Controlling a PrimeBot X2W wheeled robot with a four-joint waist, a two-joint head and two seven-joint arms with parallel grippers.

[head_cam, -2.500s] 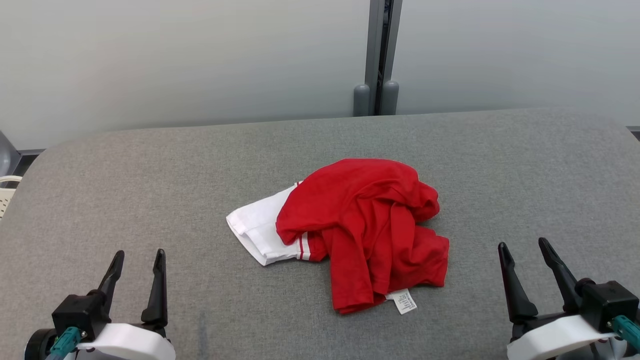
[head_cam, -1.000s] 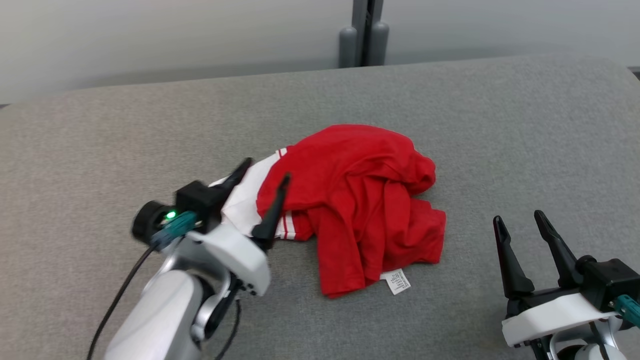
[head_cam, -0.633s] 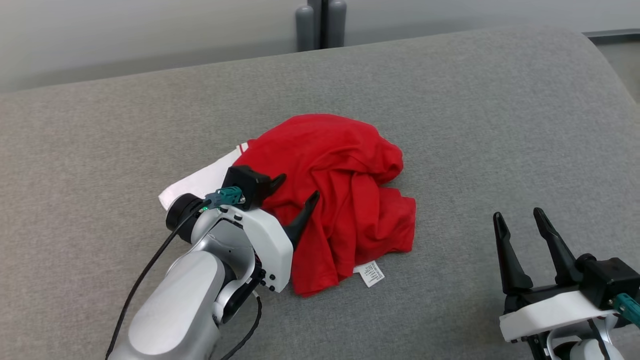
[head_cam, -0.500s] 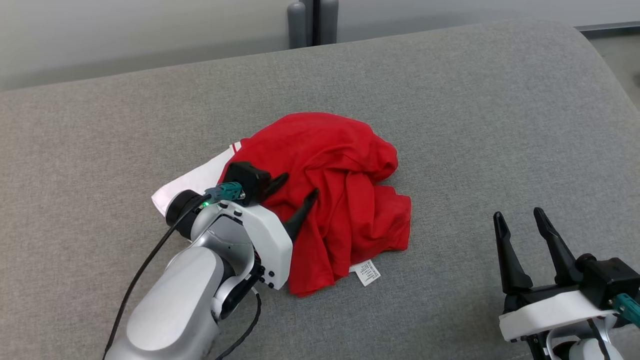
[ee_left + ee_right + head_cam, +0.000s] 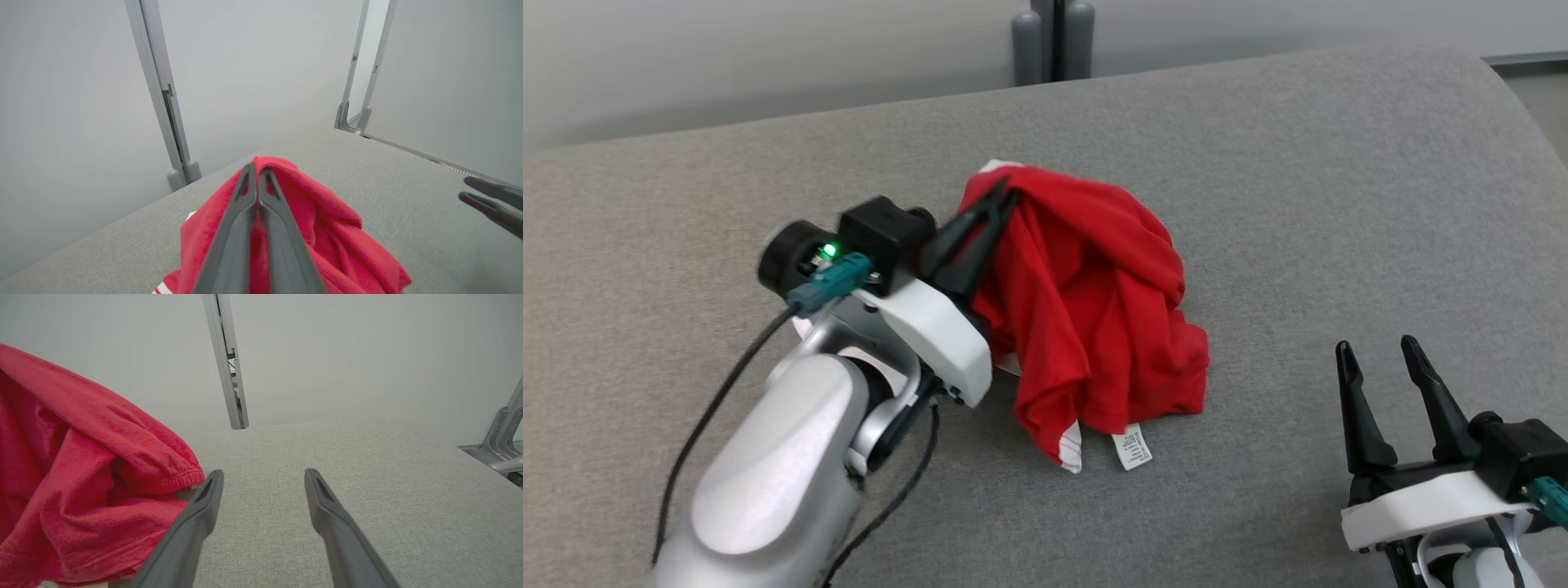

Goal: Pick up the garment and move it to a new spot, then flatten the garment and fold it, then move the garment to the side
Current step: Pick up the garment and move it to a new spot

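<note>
While its pale forearm reached in from the lower left of the head view, the left end effector (image 5: pixel 1003 192) was clamped on the garment (image 5: pixel 1094 302). Its two dark fingers were pressed together on a fold at the top of the red cloth. A green light (image 5: pixel 830 250) glowed on the black housing behind the fingers, and a black cable (image 5: pixel 719 392) hung beside the arm. In the left wrist view the fingers lay side by side with no gap, and red cloth was bunched around their tips.

The garment stood near the middle of the grey counter (image 5: pixel 1339 204), drawn up into a peak at the grip. From there it draped down in long folds, and its lower part rested on the counter. At its bottom edge a white hem (image 5: pixel 1070 445) with thin red stripes showed, and just to the right of it a small white label (image 5: pixel 1134 447) lay on the counter. Behind the counter a grey post (image 5: pixel 1054 41) rose against the pale wall (image 5: pixel 768 65).

At the lower right, the right end effector (image 5: pixel 1376 345) was open, its fingers spread apart with nothing between them. It was well apart from the garment. In the right wrist view bare counter showed between the two fingers, and the red cloth lay off to the left.
</note>
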